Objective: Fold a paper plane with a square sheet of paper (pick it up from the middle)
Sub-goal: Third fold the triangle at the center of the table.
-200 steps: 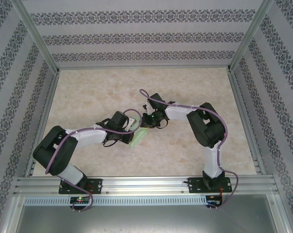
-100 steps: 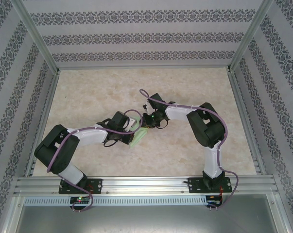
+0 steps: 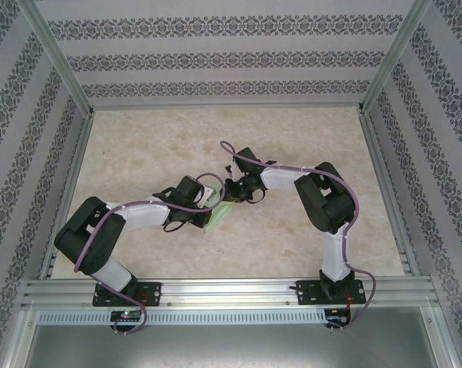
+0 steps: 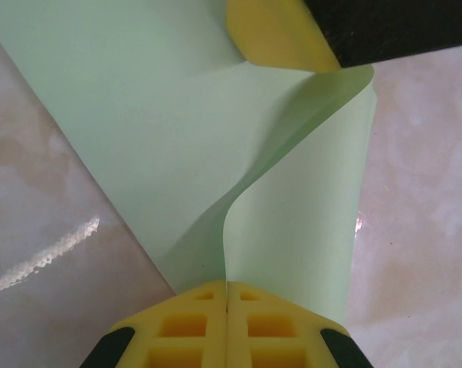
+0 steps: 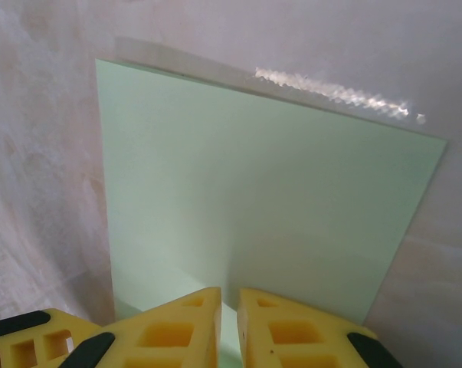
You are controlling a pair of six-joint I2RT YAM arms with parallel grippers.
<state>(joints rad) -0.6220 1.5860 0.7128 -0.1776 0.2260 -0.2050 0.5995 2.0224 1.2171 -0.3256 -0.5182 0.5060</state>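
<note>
Two robot grippers meet over a pale green square sheet of paper point(image 3: 215, 220) near the middle of the table. The left gripper point(image 4: 227, 285) has its yellow fingers pressed fully together, pinching one edge of the sheet, which rises from them in a loose curl. The right gripper point(image 5: 229, 297) holds its fingers a narrow slit apart with green paper between them, resting on the sheet's opposite end. One of its yellow fingers point(image 4: 280, 34) appears at the top of the left wrist view, touching the curled paper. The rest of the sheet spreads low over the tabletop point(image 3: 292, 138), a glossy, cream marbled surface. Aluminium rails point(image 3: 215, 287) frame the table, and walls point(image 3: 215, 61) papered in dark floral bands enclose it.
</note>
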